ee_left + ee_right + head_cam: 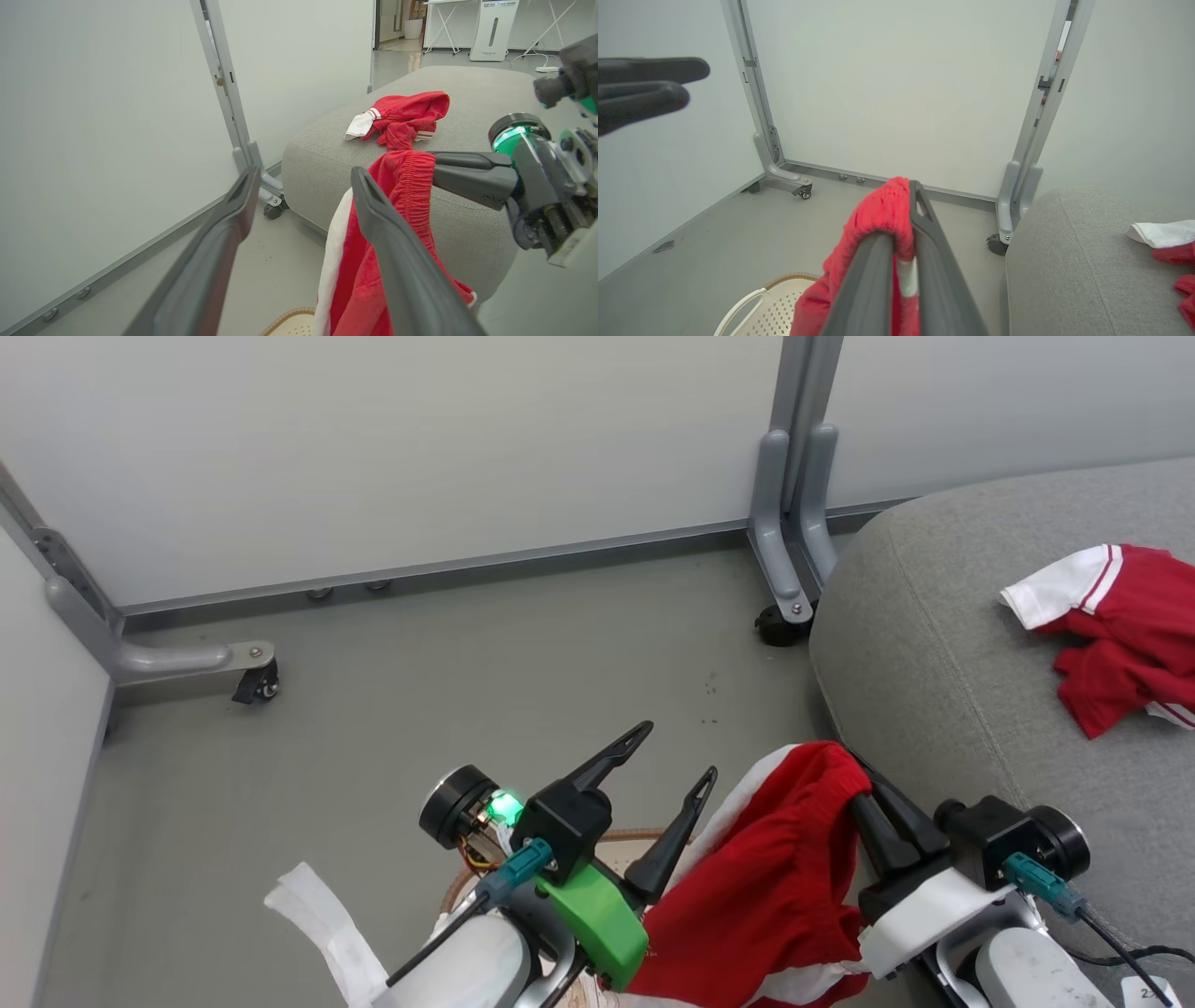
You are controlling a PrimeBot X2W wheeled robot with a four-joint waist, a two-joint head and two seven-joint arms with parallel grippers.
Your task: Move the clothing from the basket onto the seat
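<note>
Right pincer (pixel 864 791) clamped tight on the bunched waistband of a red garment (pixel 775 887). The cloth hangs from it in the air above the basket (pixel 768 305), lower end drooping toward the basket; can't tell if it touches the rim. Left pincer (pixel 677 751) spread wide and holding nothing, just beside the hanging cloth on its left; contact with the cloth unclear. Second red garment (pixel 1125 635), with white trim, lies crumpled on the seat (pixel 934 663), well apart from the held one. Basket sits on the floor (pixel 420 691) near the seat, mostly hidden under the arms; can't tell if more clothing is inside.

Step in hand, by the look of it: the carry. One piece is out of the basket in a one-pincer hold, not yet over the seat. Next move likely calls for swinging the right arm rightward over the cushion edge, high enough that the dangling end clears the seat's side, then opening over bare cushion near the second piece. Risks: the end drags on the seat edge or catches on the left pincer, or the cloth slips from the small bunched grip
</note>
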